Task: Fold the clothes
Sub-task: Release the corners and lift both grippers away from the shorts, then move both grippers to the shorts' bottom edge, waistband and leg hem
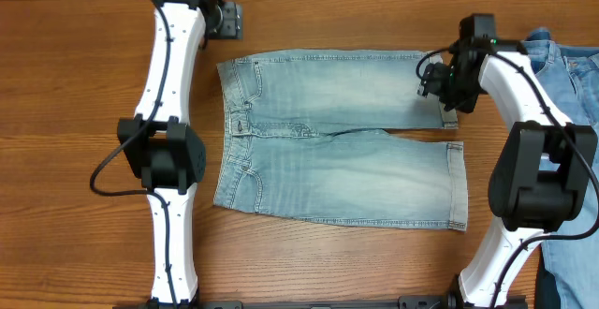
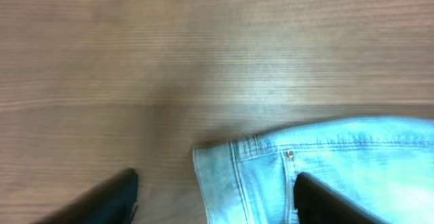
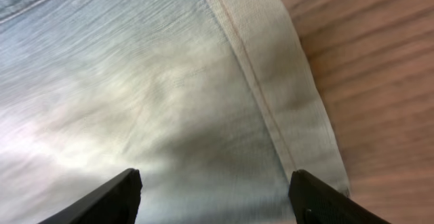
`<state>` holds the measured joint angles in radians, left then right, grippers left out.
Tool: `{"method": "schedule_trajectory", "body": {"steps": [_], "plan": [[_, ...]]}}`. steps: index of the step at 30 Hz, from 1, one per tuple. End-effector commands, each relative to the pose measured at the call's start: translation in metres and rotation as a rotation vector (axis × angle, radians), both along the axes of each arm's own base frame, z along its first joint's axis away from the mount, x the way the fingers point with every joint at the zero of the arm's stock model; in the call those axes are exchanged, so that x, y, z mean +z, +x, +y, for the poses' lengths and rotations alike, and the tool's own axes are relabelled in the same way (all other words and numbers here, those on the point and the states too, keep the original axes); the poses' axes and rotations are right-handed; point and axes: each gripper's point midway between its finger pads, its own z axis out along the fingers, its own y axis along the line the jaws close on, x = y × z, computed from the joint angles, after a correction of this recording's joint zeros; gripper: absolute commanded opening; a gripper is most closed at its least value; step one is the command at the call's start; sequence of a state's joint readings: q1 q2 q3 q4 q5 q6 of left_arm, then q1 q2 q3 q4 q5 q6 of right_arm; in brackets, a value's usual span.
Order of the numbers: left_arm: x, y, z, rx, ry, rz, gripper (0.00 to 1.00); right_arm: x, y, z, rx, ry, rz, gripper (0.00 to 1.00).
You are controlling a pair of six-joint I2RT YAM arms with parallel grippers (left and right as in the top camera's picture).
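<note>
The pale light-blue denim shorts [image 1: 337, 140] lie flat on the wooden table, waistband at the left, both legs pointing right. My left gripper [image 1: 227, 21] is open just beyond the far waistband corner. In the left wrist view that corner [image 2: 271, 176] lies between the open fingers [image 2: 213, 200]. My right gripper [image 1: 438, 80] is open above the far leg's hem end. In the right wrist view the fingers [image 3: 213, 197] straddle the leg fabric [image 3: 135, 102], with the stitched hem [image 3: 285, 102] running down the right side.
Deeper-blue denim garments [image 1: 573, 75] lie at the right edge of the table, partly under my right arm, and reach down to the near right corner [image 1: 573, 272]. Bare wood [image 1: 65, 112] surrounds the shorts to the left and front.
</note>
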<state>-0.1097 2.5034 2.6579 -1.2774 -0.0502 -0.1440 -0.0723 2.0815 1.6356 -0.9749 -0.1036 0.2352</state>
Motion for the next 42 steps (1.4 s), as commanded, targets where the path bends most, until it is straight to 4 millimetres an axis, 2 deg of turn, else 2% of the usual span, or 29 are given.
{"method": "schedule_trajectory", "body": {"steps": [1,3,5,7,9,11,13,15,17,20,22,26,28,33,38,42], "plan": [[0.037,-0.030,-0.004,0.084,-0.056,0.039,0.04,0.024,0.005,-0.001,-0.009,0.011,-0.002,0.74],[0.021,-0.072,-0.018,0.106,-0.127,0.227,0.04,0.025,-0.002,-0.001,-0.009,0.013,0.025,0.75],[0.006,-0.090,-0.034,0.047,-0.156,0.331,0.04,0.024,-0.006,0.000,-0.009,0.014,0.040,0.74],[-0.015,-0.110,-0.068,-0.034,-0.209,0.439,0.04,0.024,-0.005,-0.001,-0.009,0.008,0.036,0.75],[-0.043,-0.137,-0.092,-0.114,-0.164,0.561,0.04,0.023,-0.006,-0.008,-0.014,-0.024,0.043,0.76],[-0.060,-0.157,-0.106,-0.143,-0.133,0.641,0.04,0.022,-0.009,-0.013,-0.019,-0.056,0.055,0.78],[-0.071,-0.173,-0.113,-0.168,-0.080,0.690,0.04,0.022,-0.012,-0.023,-0.026,-0.110,0.069,0.80],[-0.064,-0.187,-0.124,-0.200,-0.061,0.697,0.04,0.022,-0.011,-0.026,-0.030,-0.127,0.064,0.82],[-0.055,-0.193,-0.117,-0.190,0.034,0.667,0.04,0.022,-0.009,-0.028,-0.032,-0.139,0.057,0.84],[-0.047,-0.208,-0.094,-0.132,0.215,0.643,0.04,0.022,-0.007,-0.028,-0.033,-0.142,0.050,0.84],[-0.052,-0.222,-0.085,-0.115,0.241,0.678,0.04,0.022,-0.006,-0.028,-0.034,-0.142,0.046,0.86],[-0.089,-0.218,-0.082,-0.109,0.228,0.665,0.04,0.023,-0.006,-0.029,-0.033,-0.143,0.044,0.88],[-0.099,-0.209,-0.082,-0.116,0.214,0.632,0.04,0.021,-0.007,-0.029,-0.033,-0.143,0.047,0.90],[-0.107,-0.186,-0.078,-0.094,0.175,0.552,0.04,0.019,-0.007,-0.028,-0.033,-0.142,0.048,0.91],[-0.113,-0.176,-0.055,-0.050,0.139,0.550,0.04,0.018,-0.008,-0.028,-0.032,-0.142,0.053,0.91],[-0.121,-0.169,-0.056,-0.101,0.066,0.539,0.04,0.017,-0.008,-0.028,-0.032,-0.142,0.053,0.91]]}}
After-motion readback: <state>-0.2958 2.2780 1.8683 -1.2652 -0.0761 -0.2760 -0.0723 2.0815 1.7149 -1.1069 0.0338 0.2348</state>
